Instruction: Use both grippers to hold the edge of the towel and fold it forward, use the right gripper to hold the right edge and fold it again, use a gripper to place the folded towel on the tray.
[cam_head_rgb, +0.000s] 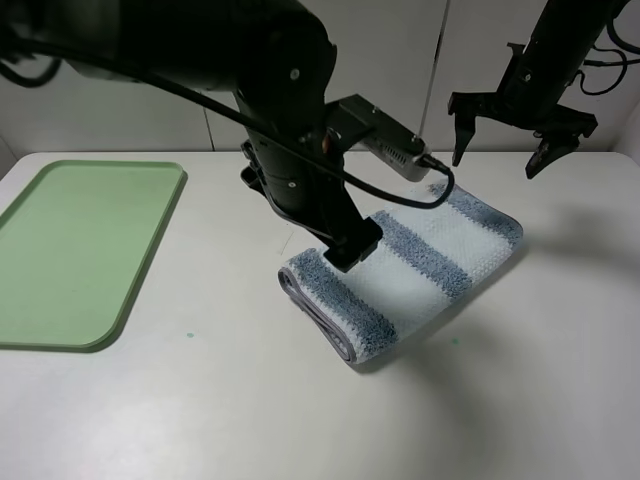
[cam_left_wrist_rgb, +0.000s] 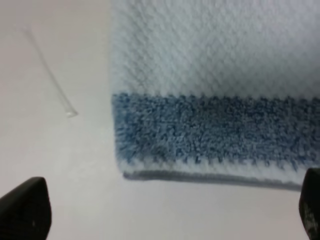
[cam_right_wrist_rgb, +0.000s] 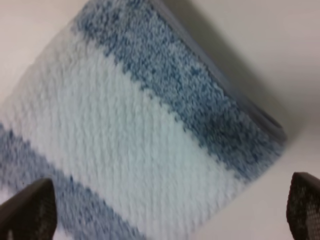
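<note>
- Towel (cam_head_rgb: 420, 270) lies on the white table (cam_head_rgb: 200, 400), doubled over (two layers show at its near-left end), set on a diagonal, roughly mid-table.
- Stripes are blue-grey and white; both short ends are blue-grey, with white bands and one more blue-grey band between.
- Edge of the towel (cam_head_rgb: 315, 315): a thin grey hem that runs stacked along the near-left end. The left wrist view shows it (cam_left_wrist_rgb: 210, 177) as a dark line under the blue band, flat on the table.
- Left gripper (cam_head_rgb: 350, 245) is well up in the air over the towel's left end, its arm slanting down from the upper left. Its fingers are spread wide, one tip (cam_left_wrist_rgb: 25, 210) at each side of the wrist view, with nothing pinched between. Neither tip brushes the cloth.
- Right gripper (cam_head_rgb: 497, 150) hangs up in the air over the far-right end, well clear of the cloth. Its claws are splayed apart and it holds nothing.
- Right wrist view looks straight down on the towel (cam_right_wrist_rgb: 135, 140). The hem (cam_right_wrist_rgb: 225, 75) runs along the outer blue band, and both fingertips (cam_right_wrist_rgb: 30, 210) are off the cloth (the gap is plain).
- Tray (cam_head_rgb: 80, 250) is pale green and sits at the table's left side, well apart from the towel, with nothing on it.
- A black cable (cam_head_rgb: 400, 195) from the left arm loops just over the towel's far edge.
</note>
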